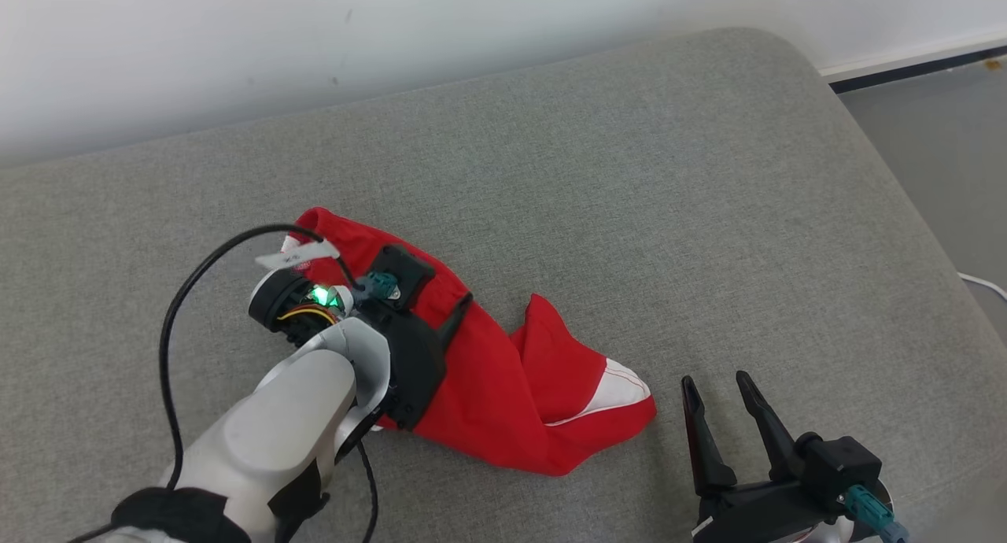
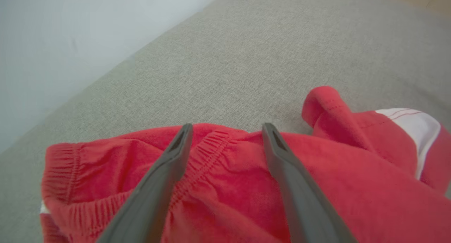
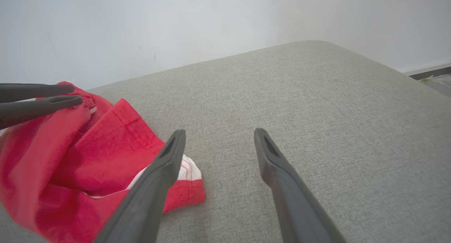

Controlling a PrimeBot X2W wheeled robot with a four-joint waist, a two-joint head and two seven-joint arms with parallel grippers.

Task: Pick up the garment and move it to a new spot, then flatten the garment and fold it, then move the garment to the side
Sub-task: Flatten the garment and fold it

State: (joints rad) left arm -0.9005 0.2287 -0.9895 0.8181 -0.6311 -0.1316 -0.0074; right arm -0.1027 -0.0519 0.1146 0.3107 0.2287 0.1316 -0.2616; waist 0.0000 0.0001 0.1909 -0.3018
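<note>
Both spread wide, gripping nothing: left gripper [image 2: 227, 127] above the waistband of the red garment [image 1: 488, 386], right gripper [image 1: 716, 379] near its hem. Underneath, grey cushion [image 1: 629, 173]; behind, white wall [image 1: 236, 39].

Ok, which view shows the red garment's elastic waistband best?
The left wrist view: the gathered waistband runs between the fingers of the open left gripper, stitching sharp. In the head view the left arm covers most of it; one end peeks out. The right wrist view catches a sliver at far left.
</note>
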